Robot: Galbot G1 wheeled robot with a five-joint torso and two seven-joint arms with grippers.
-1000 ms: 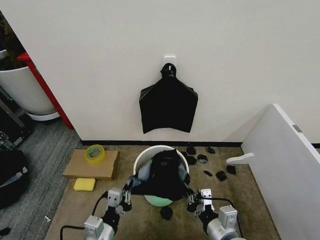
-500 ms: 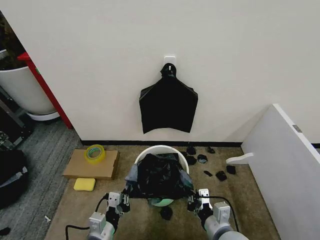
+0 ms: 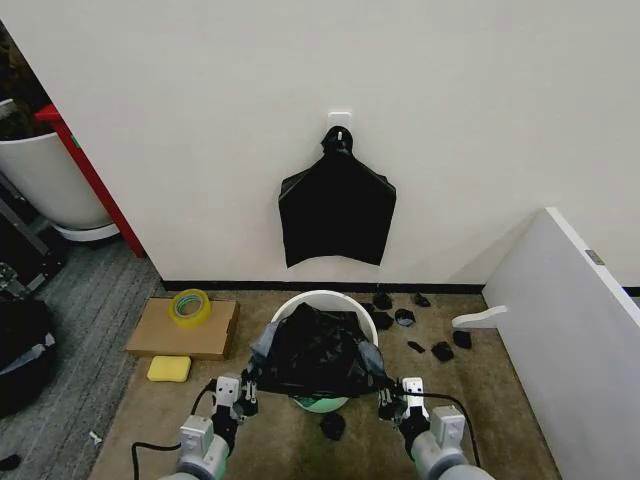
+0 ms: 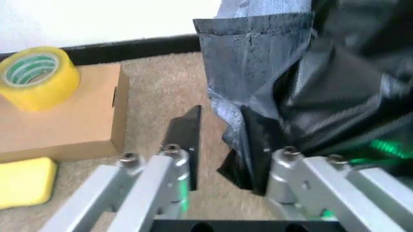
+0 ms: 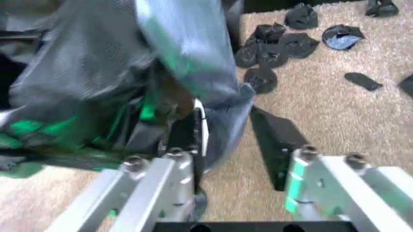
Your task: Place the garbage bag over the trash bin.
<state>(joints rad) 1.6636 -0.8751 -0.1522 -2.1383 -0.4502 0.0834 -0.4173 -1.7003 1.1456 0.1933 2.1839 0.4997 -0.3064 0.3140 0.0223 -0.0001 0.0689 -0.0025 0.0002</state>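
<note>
Here, at the far left of the head view, a white tub [image 3: 45, 185] stands by the wall beside a red post [image 3: 90, 180], and nearer the middle a cardboard box [image 3: 185, 328] lies on the carpet with a yellow tape roll [image 3: 190, 306] on it and a yellow sponge [image 3: 169, 369] just in front. The left gripper [image 3: 245, 386] is low at the near left side of the trash bin [image 3: 320, 300]; in its wrist view its fingers [image 4: 184, 133] are spread, and the edge of the garbage bag [image 3: 315, 350] hangs between them against the far finger, though whether it is truly pinched cannot be told. The bag lies crumpled across the bin's near half and mouth, the far rim showing bare white above it and the green base [image 3: 320, 403] below. On the wall above hangs a flat black bundle [image 3: 337, 210]. The right gripper [image 3: 392, 395] is at the bin's near right side, fingers [image 5: 274, 140] likewise spread, with a fold of the bag draped by the inner finger. Black scraps [image 3: 410, 320] are scattered on the carpet to the right, beside a white panel [image 3: 570, 340].
</note>
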